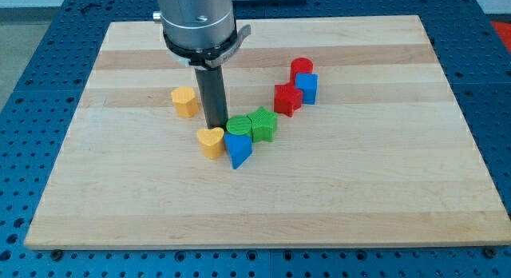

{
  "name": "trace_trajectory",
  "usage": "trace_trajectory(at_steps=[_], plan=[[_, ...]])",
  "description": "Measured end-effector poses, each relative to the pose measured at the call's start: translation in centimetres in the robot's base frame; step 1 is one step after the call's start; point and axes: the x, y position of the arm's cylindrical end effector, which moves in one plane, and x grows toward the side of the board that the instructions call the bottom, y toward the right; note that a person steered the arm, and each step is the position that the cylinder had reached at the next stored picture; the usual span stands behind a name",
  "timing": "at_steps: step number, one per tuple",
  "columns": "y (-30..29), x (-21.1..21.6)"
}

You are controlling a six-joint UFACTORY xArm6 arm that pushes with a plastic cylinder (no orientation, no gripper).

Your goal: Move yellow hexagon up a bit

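Observation:
The yellow hexagon (pixel 184 101) sits on the wooden board (pixel 359 190), left of centre. My tip (pixel 214 127) is down on the board to the hexagon's lower right, a short gap away from it. The tip stands just above a yellow heart (pixel 211 141) and just left of a green round block (pixel 238 126); whether it touches either I cannot tell.
A blue triangle (pixel 238 151) lies right of the yellow heart. A green star (pixel 264 124) sits beside the green round block. Further right are a red star (pixel 287 98), a blue block (pixel 307 88) and a red cylinder (pixel 301 68).

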Motion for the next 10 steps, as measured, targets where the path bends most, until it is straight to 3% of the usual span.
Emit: trace_trajectory(at_steps=[2, 4, 7, 10], plan=[[-5.4, -1.0], [-3.8, -5.1], [-5.8, -3.8], [-5.9, -7.9]])
